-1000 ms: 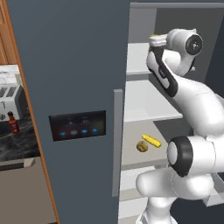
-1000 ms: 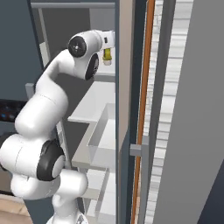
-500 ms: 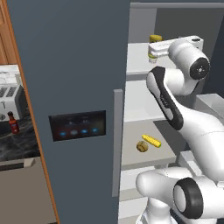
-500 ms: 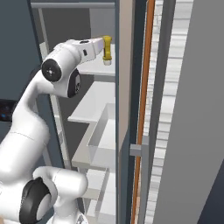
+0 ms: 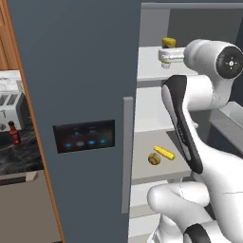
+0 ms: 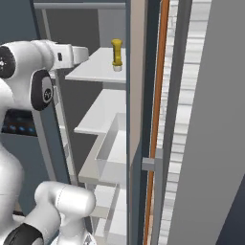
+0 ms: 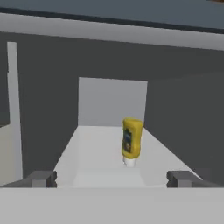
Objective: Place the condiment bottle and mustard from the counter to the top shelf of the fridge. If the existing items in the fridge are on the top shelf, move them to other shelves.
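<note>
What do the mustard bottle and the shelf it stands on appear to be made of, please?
The mustard looks like smooth yellow plastic with a whitish cap at its foot, standing cap-down. The top shelf is a flat, matte pale grey board, probably plastic; the render leaves that open.

We see flat, even rendered light with no single source we can place — the pale fridge [image 5: 156, 128] interior reads bright, its back wall dim toward twelve o'clock in the hand view. Under the mustard [image 7: 132, 141] lies only a faint soft shadow. No glare shows. Edges look soft and blocky, slightly blurred throughout — no lens bending at the borders.
</note>
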You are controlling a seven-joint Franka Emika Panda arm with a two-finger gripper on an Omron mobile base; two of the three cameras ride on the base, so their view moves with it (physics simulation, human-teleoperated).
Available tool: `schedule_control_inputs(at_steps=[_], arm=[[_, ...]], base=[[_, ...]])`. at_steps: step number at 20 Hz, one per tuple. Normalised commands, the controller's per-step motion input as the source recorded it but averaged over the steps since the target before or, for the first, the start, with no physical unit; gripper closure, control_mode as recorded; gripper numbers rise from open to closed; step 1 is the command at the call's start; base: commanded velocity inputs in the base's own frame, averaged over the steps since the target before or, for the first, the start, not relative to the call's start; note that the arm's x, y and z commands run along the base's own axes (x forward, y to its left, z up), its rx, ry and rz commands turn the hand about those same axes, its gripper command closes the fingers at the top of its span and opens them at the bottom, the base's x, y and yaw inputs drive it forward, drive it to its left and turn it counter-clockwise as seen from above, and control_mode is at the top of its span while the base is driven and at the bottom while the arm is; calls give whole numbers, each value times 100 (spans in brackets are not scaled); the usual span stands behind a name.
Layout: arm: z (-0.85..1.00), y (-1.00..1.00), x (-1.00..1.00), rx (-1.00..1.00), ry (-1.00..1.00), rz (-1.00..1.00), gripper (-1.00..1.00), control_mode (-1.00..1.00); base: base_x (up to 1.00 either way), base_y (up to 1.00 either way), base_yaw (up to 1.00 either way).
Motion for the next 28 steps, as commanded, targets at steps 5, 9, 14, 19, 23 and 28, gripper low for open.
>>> schedule_control_inputs(at_steps=[5, 9, 14, 19, 23, 28], arm=[[-59, 0, -100, 11, 45, 0, -100, -100], [-94, 0, -100, 7, 37, 0, -100, -100], [-63, 0, -74, 0, 2, 0, -100, -100], [-9, 0, -3, 0, 0, 0, -100, -100], [-5, 10, -41, 0, -2, 2, -100, -100], [0, 0, 0, 0, 0, 0, -100, 100]], base=[[0, 0, 0], [0, 0, 0], [0, 0, 0], [0, 0, 0], [0, 0, 0], [-100, 39, 10]])
